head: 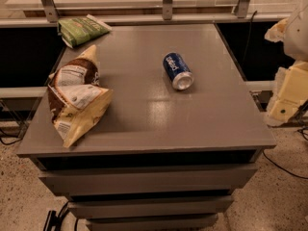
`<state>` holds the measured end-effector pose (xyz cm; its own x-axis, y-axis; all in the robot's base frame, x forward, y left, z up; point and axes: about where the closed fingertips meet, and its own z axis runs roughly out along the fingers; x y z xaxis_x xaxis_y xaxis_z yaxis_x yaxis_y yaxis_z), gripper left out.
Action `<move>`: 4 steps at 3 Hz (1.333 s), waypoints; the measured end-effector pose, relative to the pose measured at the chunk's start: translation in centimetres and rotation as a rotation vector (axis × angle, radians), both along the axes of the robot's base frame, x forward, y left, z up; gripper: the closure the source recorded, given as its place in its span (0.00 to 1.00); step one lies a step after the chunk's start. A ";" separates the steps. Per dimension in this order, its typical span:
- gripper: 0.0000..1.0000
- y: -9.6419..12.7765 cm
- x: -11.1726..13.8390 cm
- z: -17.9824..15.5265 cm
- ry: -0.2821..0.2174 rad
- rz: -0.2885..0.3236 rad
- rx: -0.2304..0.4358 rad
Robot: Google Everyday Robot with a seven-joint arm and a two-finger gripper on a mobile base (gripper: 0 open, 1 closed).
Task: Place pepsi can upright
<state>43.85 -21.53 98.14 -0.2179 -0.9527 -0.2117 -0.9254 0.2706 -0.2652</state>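
The pepsi can [177, 70] is dark blue with white lettering and lies on its side on the grey cabinet top [159, 124], right of the middle. Its silver end faces the front edge. My gripper [288, 88] is at the far right of the camera view, pale and blocky, off the side of the cabinet top and level with the can. It is well apart from the can and nothing shows in it.
A brown and white snack bag [74, 100] lies at the left front of the top. A green bag [83, 29] lies at the back left corner. A rail with metal posts [167, 1] runs behind. Drawers [149, 179] sit below the top.
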 end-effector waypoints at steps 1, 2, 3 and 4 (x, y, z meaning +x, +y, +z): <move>0.00 0.0 0.0 0.0 0.000 0.000 0.000; 0.00 1.3 2.0 -0.8 0.026 -0.008 0.030; 0.00 4.2 5.7 -1.7 0.030 -0.038 0.068; 0.00 7.7 10.2 -2.8 0.027 -0.114 0.093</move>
